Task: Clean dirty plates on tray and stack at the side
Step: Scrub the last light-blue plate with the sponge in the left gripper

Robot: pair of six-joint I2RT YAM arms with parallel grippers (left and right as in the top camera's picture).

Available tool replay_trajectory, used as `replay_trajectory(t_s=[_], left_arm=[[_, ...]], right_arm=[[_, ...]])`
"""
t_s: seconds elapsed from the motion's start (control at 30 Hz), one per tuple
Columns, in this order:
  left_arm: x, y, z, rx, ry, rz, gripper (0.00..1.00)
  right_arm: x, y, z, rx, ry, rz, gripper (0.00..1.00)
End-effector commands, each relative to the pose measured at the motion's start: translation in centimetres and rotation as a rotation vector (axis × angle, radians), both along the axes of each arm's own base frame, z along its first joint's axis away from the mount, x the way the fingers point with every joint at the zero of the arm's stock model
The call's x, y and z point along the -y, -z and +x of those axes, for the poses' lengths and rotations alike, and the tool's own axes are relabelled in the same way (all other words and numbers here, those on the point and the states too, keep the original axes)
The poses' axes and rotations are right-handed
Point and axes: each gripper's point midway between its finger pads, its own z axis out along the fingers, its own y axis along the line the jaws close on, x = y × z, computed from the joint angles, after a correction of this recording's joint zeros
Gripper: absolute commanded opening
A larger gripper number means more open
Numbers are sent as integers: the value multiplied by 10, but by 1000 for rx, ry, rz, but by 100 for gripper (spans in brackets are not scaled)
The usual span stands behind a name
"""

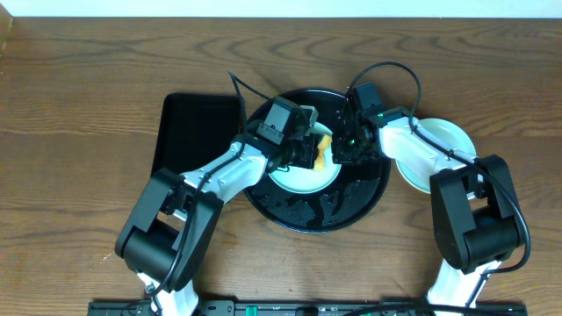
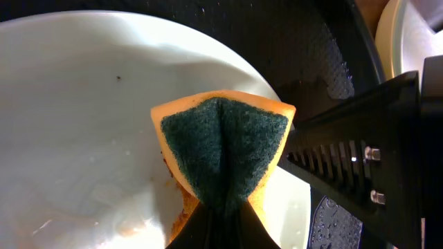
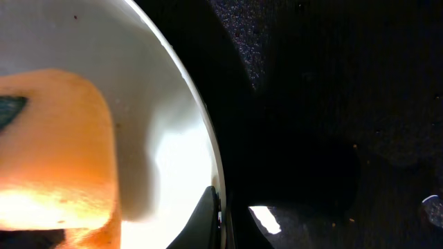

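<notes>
Your plate (image 1: 299,178) lies inside the round black tray (image 1: 351,206), a little left of the tray's centre, and its pale surface shows wet streaks. On it rests a sponge (image 2: 221,152), orange with a dark green scouring face, folded in two so the green side bulges outward. Your left gripper (image 2: 221,211) is clamped tight on the fold and presses the sponge onto the plate's right half. Your right gripper (image 3: 220,216) is closed too. It pinches the plate's rim on the side nearest the tray's centre, just beside the sponge.

Water drops speckle the bare part of the tray in front of the plate. A second plate (image 1: 443,140) sits on the table (image 1: 88,88) just off the tray's right edge, partly under your right arm. A rectangular tray (image 1: 198,132), also black, lies against the round tray's left side.
</notes>
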Motion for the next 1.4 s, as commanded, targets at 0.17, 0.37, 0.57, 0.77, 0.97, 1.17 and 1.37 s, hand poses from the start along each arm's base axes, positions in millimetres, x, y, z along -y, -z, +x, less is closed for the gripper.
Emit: replay_trajectory(t_s=[0.17,0.37,0.57,0.77,0.97,1.17,1.37], left_arm=[[6,20,-2,-29,19,-13,7],[-28,35,24,47,-117,151,8],[-88,51,29,-25,-253,287,8],[-98,54,-33,-308,-192,284,7],[-79,43,-62,-463,-179,183,7],[-34,24,-63,-428,-25,-5,7],[-28,33,-63,-358,-30,89,7]], right_arm=[[8,32,-33,-104,-38,-93,1],[8,32,-33,-104,-38,-93,1],[8,32,-33,-104,-38,-93,1],[8,32,-33,-104,-38,-94,1],[8,32,-33,-104,-38,-94,1],[8,32,-33,-104,-38,-93,1],[8,32,-33,-106,-38,-94,1]])
